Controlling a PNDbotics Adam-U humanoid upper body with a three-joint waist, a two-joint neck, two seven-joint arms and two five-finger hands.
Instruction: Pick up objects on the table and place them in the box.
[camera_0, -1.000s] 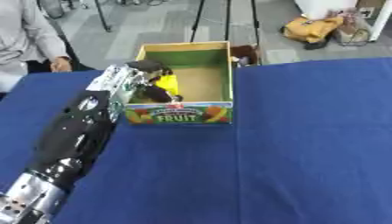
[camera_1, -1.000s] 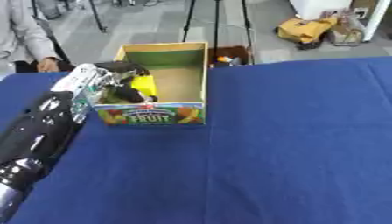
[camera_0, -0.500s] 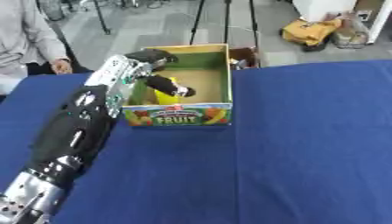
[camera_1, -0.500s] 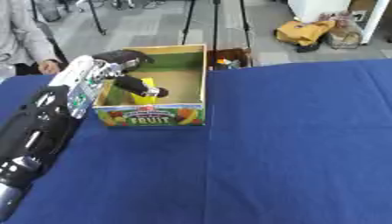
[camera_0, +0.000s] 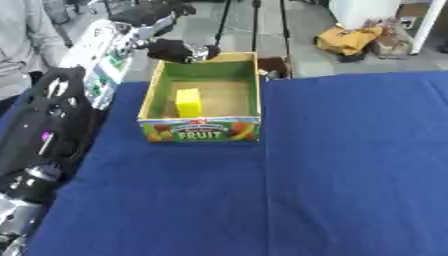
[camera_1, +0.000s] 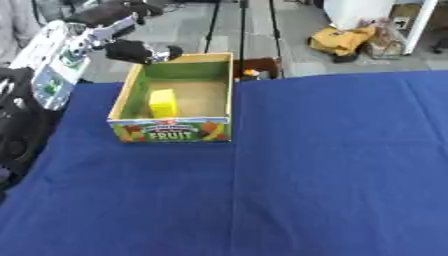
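Lying inside the open cardboard box (camera_0: 203, 131) w/ the colourful "FRUIT" print on its front is a small yellow rectangular block (camera_0: 187, 102), on the tan floor of the box, left of centre & close to the green inner left wall. Box sits on the dark blue cloth-covered table (camera_0: 350, 165), toward the far edge, left of the middle.

Left hand (camera_0: 171, 49), black w/ silver bits, is up above the box's far-left corner, over the rim, not touching the block. Fingers look partly curled w/ nothing between them; hand is released from the block. White & black forearm (camera_0: 101, 47) runs down the left side of the view to the lower left corner, over the cloth.

Right hand: not visible in either view.

Cloth is plain, smooth, w/ a few faint creases; right & near parts carry only the blue fabric.

Beyond the table's far edge: grey floor (camera_0: 297, 25), black tripod legs (camera_0: 226, 20) going up out of view, a yellow-orange bag (camera_0: 348, 39) on the floor at upper right beside a white upright unit (camera_0: 363, 11). Small dark thing w/ an orange spot (camera_1: 251, 73) sits just behind the box's far right corner; can't tell what it is. Person in a grey sleeve (camera_0: 26, 40) at the far left edge, away from the box.
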